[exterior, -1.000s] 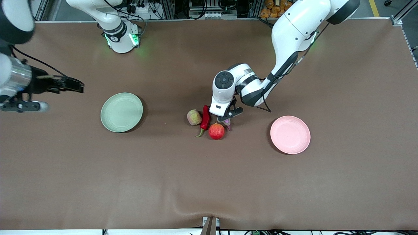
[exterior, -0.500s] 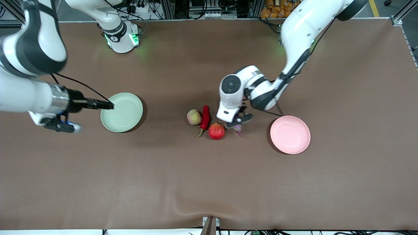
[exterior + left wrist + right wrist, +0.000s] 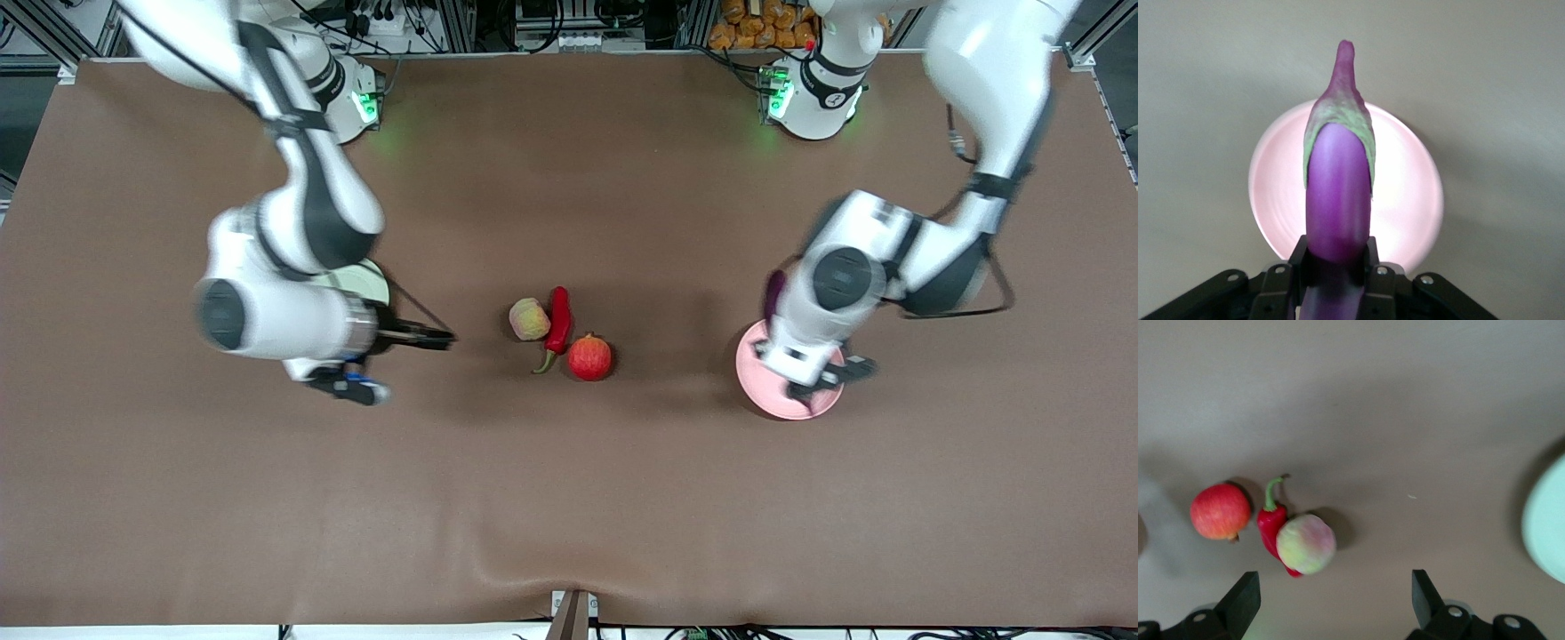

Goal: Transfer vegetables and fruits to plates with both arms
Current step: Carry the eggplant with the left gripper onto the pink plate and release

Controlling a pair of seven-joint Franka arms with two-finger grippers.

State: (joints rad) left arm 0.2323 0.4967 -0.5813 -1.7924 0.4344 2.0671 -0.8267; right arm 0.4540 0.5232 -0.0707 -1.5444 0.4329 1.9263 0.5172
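A: Where is the eggplant (image 3: 1337, 200)?
B: Clamped in the left pincer (image 3: 1335, 267), over the pink plate (image 3: 756, 391), frame right.
A: The right pincer (image 3: 1331, 600)?
B: Fingers apart, centre-left, above the bench (image 3: 569, 498).

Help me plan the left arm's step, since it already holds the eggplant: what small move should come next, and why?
Probably lower the left gripper toward the pink plate and only then open. It is shut on the eggplant, which hangs in the air over that plate, so releasing from here would drop it. The right gripper, open, is over the bare table short of the peach.
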